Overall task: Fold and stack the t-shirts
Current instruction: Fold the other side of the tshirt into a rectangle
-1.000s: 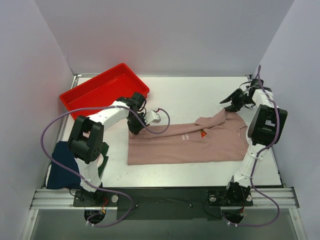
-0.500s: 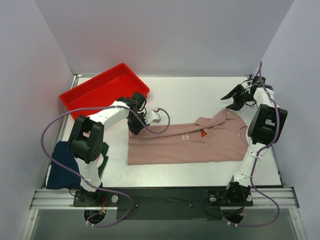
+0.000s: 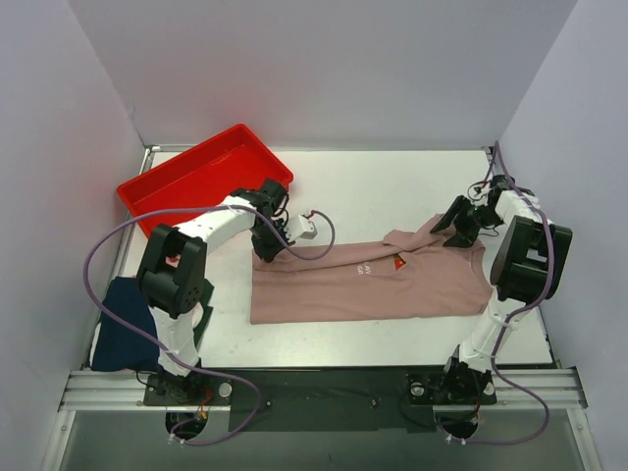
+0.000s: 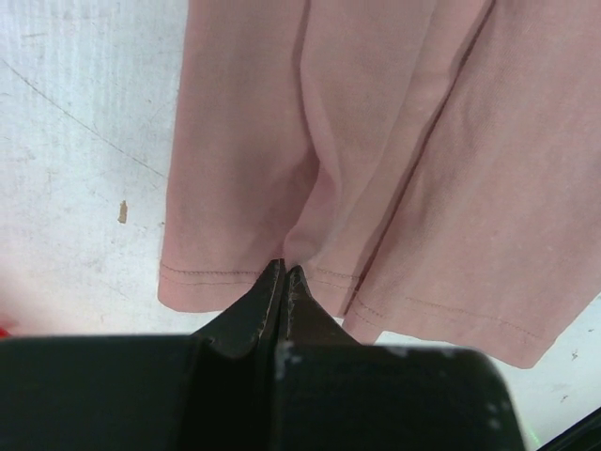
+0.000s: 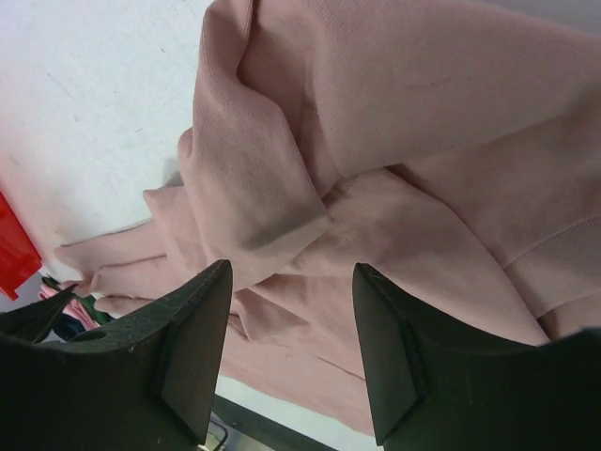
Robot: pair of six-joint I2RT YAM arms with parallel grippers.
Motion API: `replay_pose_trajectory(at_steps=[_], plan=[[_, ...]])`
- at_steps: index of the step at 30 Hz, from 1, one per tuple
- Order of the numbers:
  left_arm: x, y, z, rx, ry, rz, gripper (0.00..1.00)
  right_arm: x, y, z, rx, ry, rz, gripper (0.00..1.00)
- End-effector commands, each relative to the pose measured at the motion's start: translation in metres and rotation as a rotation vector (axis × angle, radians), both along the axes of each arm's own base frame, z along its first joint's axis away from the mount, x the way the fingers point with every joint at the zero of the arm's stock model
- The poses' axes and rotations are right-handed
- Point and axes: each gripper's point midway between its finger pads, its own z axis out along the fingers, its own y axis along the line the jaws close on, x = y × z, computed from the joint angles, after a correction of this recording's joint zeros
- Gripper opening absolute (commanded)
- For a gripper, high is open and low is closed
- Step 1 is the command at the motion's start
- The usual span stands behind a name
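Here, red tray [image 3: 196,177], pink t-shirt [image 3: 363,285] outside it

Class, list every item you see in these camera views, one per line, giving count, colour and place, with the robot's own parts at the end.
pink shirt: one, dusty pink, spread flat mid-table, collar toward the right arm
navy shirt: one, navy blue, at the table's near-left edge beside the left arm's base
tray: one, red, far-left corner of the table
table: one, white, under everything
left gripper: one, black, shut on the pink shirt's hem
right gripper: one, black, open above the bunched collar end of the pink shirt
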Motion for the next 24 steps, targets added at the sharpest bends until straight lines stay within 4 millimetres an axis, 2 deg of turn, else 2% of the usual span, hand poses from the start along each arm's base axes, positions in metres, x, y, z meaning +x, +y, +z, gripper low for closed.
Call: replay_pose_trajectory(at_steps=[1,5,10,12,15,18,24], plan=[[0.013,-0.006,0.012,-0.021,-0.022,0.006,0.00,0.007,-0.004,-0.002,-0.035,-0.066,0.080,0.50],[0.016,-0.005,0.014,-0.008,-0.027,0.001,0.00,0.020,-0.004,-0.011,-0.038,-0.111,0.111,0.51],[0.021,-0.003,0.017,0.008,-0.034,0.003,0.00,0.033,0.014,-0.016,0.030,-0.139,0.147,0.50],[0.023,-0.003,0.017,0.008,-0.034,0.006,0.00,0.041,0.023,-0.013,0.052,-0.171,0.160,0.47],[0.024,-0.005,0.016,0.005,-0.029,0.011,0.00,0.051,0.039,-0.001,0.088,-0.225,0.195,0.38],[0.024,-0.004,0.015,0.010,-0.026,0.013,0.00,0.053,0.045,0.010,0.092,-0.251,0.200,0.37],[0.024,-0.003,0.014,0.016,-0.025,0.014,0.00,0.047,0.050,0.014,0.110,-0.243,0.194,0.37]])
